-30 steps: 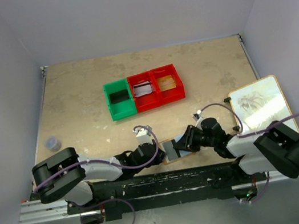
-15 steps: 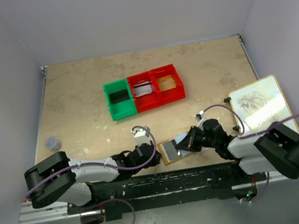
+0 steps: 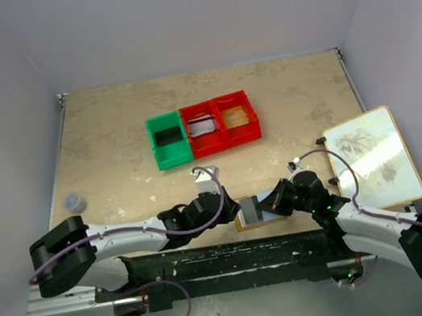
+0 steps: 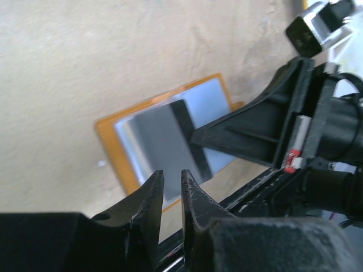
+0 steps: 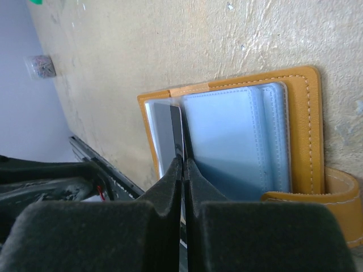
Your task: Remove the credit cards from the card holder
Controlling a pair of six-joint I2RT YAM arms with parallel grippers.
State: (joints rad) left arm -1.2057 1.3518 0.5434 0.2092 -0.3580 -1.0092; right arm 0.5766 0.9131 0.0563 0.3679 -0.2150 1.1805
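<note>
The right gripper (image 5: 183, 161) is seen with its tips brought fully together at the fold of the small orange-tan bifold card holder with pale blue-grey pockets (image 5: 306, 141). A dark grey plastic card (image 5: 173, 130) runs up from between those tips, so it is judged to be pinched by its edge. The left gripper (image 4: 172, 173) is held just above the near edge of the card holder, its jaws parted by only a narrow gap with nothing between them.

The card holder is laid open and flat at the near edge of the table, in the middle, between the two grippers. The dark grey plastic card lies over its left half, seemingly part-way out of the pocket.

Farther back, a pale grey-white card (image 3: 204, 126) is seen inside the middle red plastic bin (image 3: 209, 148), and a gold-tan card (image 3: 237, 118) inside the right red plastic bin (image 3: 242, 137). Something dark lies in the green plastic bin (image 3: 156, 147); it cannot be identified.

The task is therefore judged to be well advanced: at least two cards are out. The dark card is yet to be drawn clear, and whether others are tucked in the right-hand pockets cannot be told.
</note>
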